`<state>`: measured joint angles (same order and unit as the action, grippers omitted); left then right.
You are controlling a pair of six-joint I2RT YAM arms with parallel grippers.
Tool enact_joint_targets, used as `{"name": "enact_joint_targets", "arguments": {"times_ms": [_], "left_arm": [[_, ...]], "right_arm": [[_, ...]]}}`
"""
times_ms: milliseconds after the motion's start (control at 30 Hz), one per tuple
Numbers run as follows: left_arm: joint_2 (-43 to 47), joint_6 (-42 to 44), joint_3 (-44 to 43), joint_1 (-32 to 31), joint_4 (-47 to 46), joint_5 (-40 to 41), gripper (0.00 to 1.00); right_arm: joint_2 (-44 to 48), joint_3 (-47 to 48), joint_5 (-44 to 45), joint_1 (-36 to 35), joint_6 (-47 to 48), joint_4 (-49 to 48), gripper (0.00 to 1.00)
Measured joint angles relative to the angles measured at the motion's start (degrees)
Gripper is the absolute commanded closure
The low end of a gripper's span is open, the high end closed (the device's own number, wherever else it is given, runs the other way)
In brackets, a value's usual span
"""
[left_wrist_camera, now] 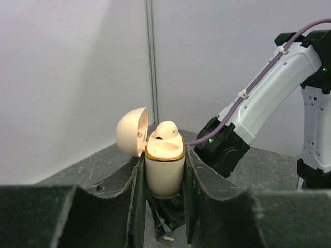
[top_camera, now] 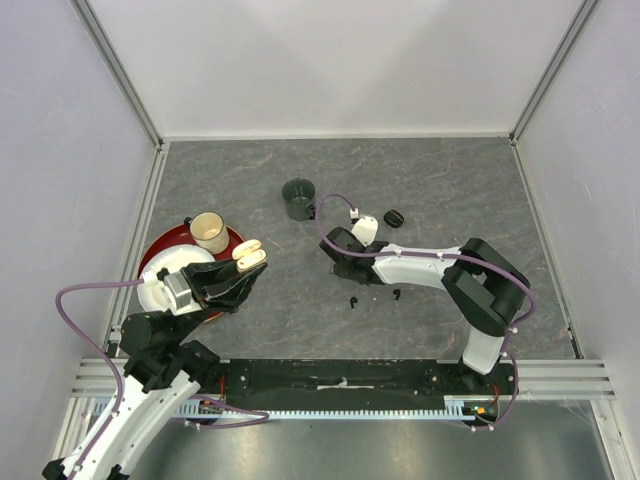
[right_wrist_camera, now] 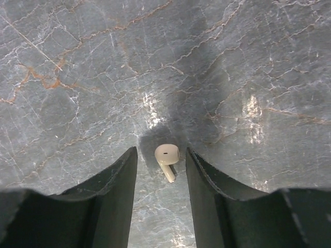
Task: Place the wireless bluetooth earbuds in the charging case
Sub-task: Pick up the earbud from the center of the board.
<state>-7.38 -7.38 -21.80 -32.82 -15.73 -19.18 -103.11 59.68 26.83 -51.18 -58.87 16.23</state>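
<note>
Gripping the cream charging case low on its body, the left pincer is clenched. The case stands upright and its lid is swung open to one side. The seated earbud rests in the case mouth. It looks to sit high, so it may not be fully home. I cannot tell from this angle whether the neighbouring socket is free.

The right pincer is released, its jaws apart and straddling the loose earbud. That earbud lies flat on the tabletop with a gap showing on either side, so nothing is held. Its stem points back toward the wrist, a little askew.

A black earbud and a second black earbud lie on the tabletop near the right arm, out of any case.

Step in hand, as judged: picking up the loose earbud.

Risks:
- The head is rounded and small. A close that lands off-centre could squirt it out sideways or spin it.
- Closing on the stem alone would leave its orientation uncertain for insertion.
- Descending too far could press the fingers into the tabletop.
- At insertion, a downward push on a case held only low on its body could tilt it, or dislodge the seated earbud.
- The right arm could clip the open lid on approach.
</note>
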Motion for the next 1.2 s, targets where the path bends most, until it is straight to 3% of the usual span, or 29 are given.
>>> {"name": "enact_joint_targets", "arguments": {"times_ms": [533,1200], "left_arm": [[0.0,0.0,0.0,0.0,0.0,0.2,0.98],[0.5,0.0,0.0,0.0,0.5,0.7,0.98]], "right_arm": [[0.6,-0.6,-3.0,0.1,16.2,-0.4,0.53],[-1.6,2.0,-4.2,0.7,16.9,-0.2,0.66]]}}
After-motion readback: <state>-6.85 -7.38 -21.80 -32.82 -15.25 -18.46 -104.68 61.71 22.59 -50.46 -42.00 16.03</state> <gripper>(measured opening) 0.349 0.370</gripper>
